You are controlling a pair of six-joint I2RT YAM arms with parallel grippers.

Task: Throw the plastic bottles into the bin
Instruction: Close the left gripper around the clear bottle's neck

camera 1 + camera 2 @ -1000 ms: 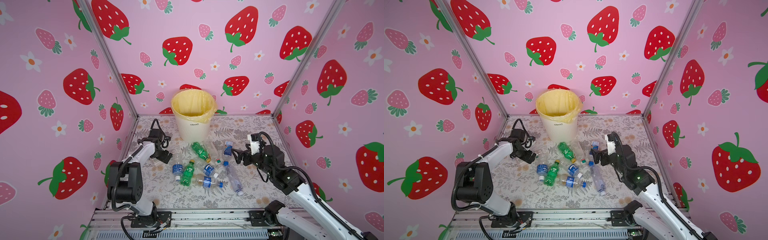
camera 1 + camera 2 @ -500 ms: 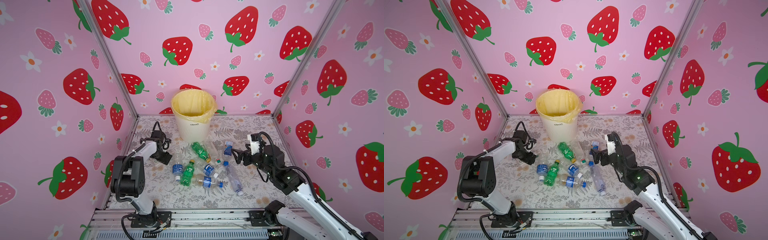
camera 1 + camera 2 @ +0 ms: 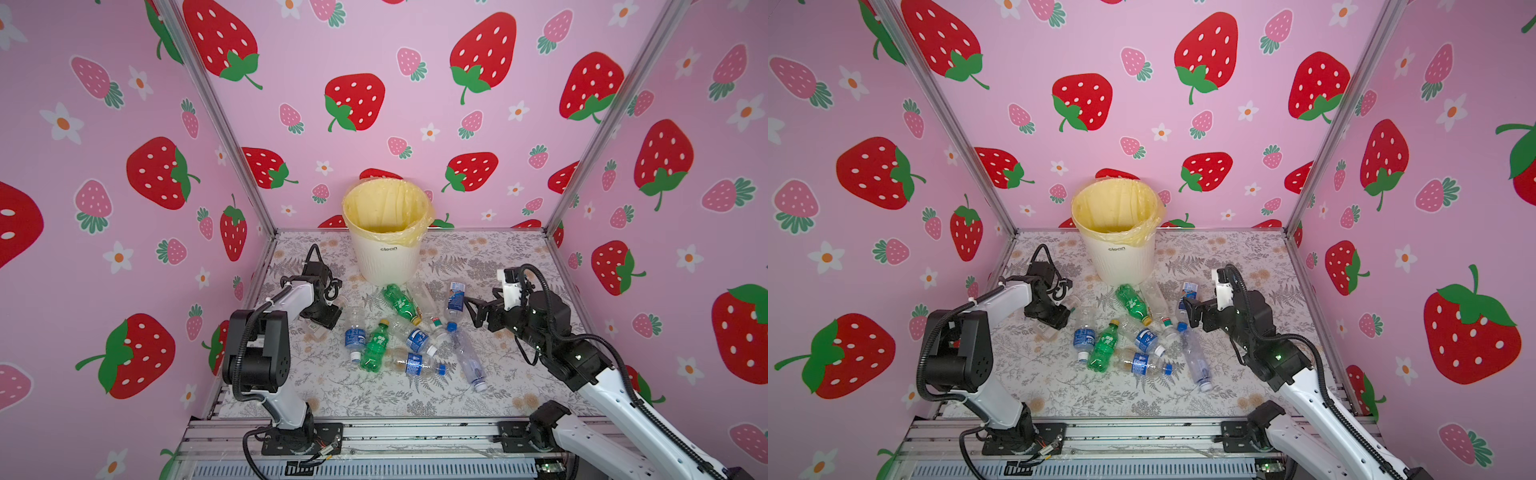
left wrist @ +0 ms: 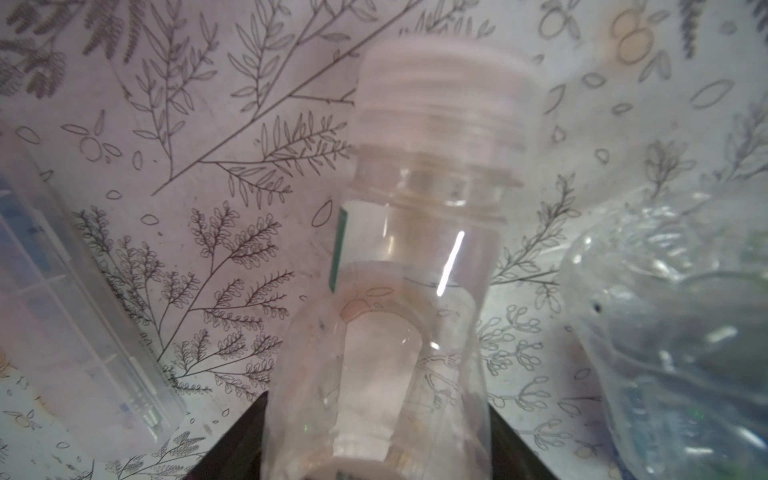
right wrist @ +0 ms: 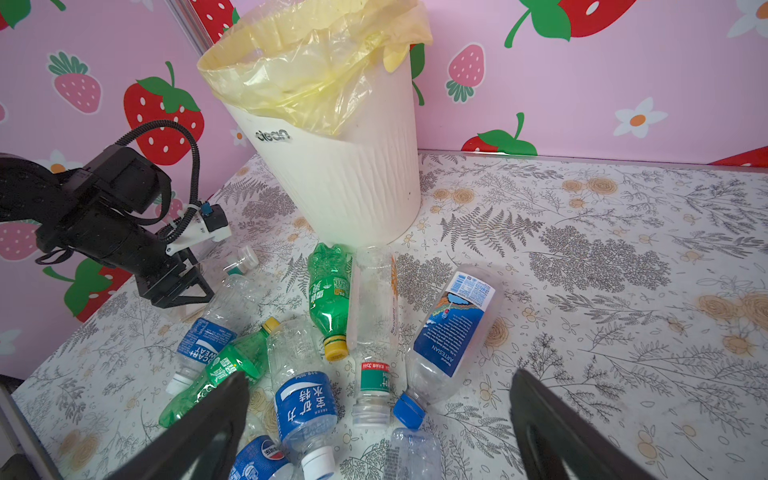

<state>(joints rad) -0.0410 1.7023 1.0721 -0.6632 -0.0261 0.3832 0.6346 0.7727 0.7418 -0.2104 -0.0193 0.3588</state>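
Several plastic bottles (image 3: 417,338) lie in a pile on the floral table in front of the bin (image 3: 388,257) (image 3: 1121,262) (image 5: 345,187). Two of them are green (image 3: 401,303) (image 5: 328,291); the others are clear, most with blue labels. At the pile's left edge my left gripper (image 3: 328,316) (image 3: 1059,318) (image 4: 380,411) is low and closing on a clear bottle with a white cap (image 4: 419,257) (image 5: 243,259), a finger against each side. My right gripper (image 3: 473,309) (image 3: 1192,311) (image 5: 378,376) hangs open over the pile's right side, holding nothing.
Pink strawberry walls with metal corner posts (image 3: 220,120) close in the left, back and right. An aluminium rail (image 3: 374,436) runs along the front. Another clear bottle (image 4: 75,332) lies close beside the left gripper, and a crumpled one (image 4: 673,332) on its other side.
The left arm has lowered its gripper a little and its jaws are closing in on the clear bottle. The right arm and the other bottles have not moved.
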